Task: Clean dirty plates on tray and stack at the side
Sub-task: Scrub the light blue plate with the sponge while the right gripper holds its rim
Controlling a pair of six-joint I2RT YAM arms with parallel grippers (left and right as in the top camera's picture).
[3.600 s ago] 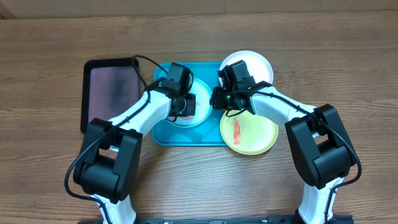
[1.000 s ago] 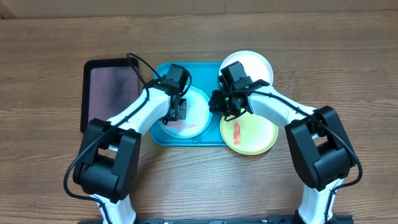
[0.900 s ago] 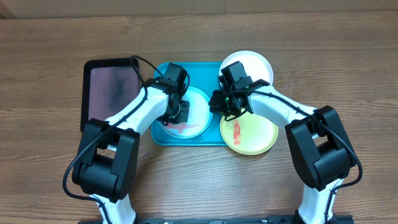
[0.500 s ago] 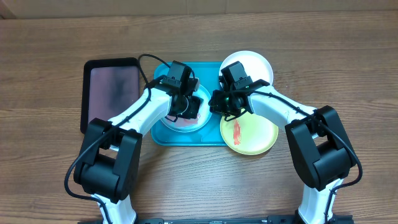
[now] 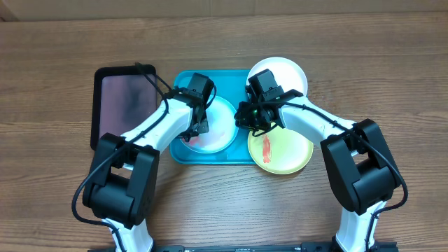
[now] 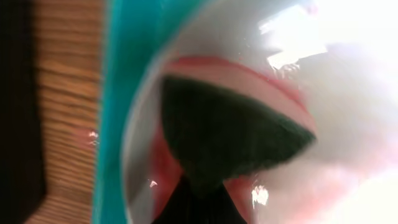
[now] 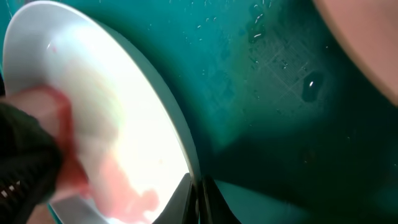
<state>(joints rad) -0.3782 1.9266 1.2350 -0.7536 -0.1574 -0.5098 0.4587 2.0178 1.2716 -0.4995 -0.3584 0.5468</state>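
The wooden counter [image 5: 392, 77] carries a turquoise tray [image 5: 231, 78] at its middle and a black tray [image 5: 122, 105] just beside it on the left.

Three plates are in view. The blue plate [image 5: 220, 129] lies inside the turquoise tray, toward its left and near side. The white plate [image 5: 287, 70] sits on the counter at the tray's far right corner, its edge over the tray rim. The yellow-green plate [image 5: 287, 150] lies at the tray's near right corner, touching or overlapping the rim (which of the two I cannot tell), with a red streak [image 5: 267, 147] on its left half.

Both arms reach in over the tray. The left pincer [image 5: 198, 128] is over the left part of the blue plate and holds a dark green pad [image 6: 230, 134], pressed flat on the plate; its fingers are lost in the blur. The right pincer [image 5: 253, 120] is narrow, its tips pinching the blue plate's right rim [image 7: 198, 202].

Red smear [image 6: 158, 180] rings the pad, and pale pink film spreads across the plate near it.
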